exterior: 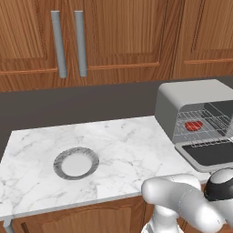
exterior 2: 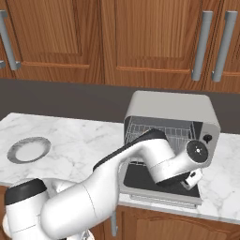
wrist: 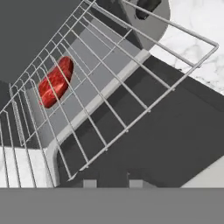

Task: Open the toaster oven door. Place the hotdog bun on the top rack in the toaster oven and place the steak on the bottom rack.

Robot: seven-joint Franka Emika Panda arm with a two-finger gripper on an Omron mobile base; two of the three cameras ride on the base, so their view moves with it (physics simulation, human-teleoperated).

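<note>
Fingers [wrist: 89,183] apart (above oven door [wrist: 175,131])

A white marble counter [exterior: 127,136] carries a grey plate [exterior: 75,163] toward its front left edge and the toaster oven [exterior: 191,102] at its right end

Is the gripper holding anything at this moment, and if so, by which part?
Nothing. The gripper is open with nothing between its tips, above the open toaster oven door; the steak lies on a rack.

Red steak [exterior: 193,125], grey toaster oven [exterior: 191,98], white-veined marble counter [exterior: 123,145].
</note>
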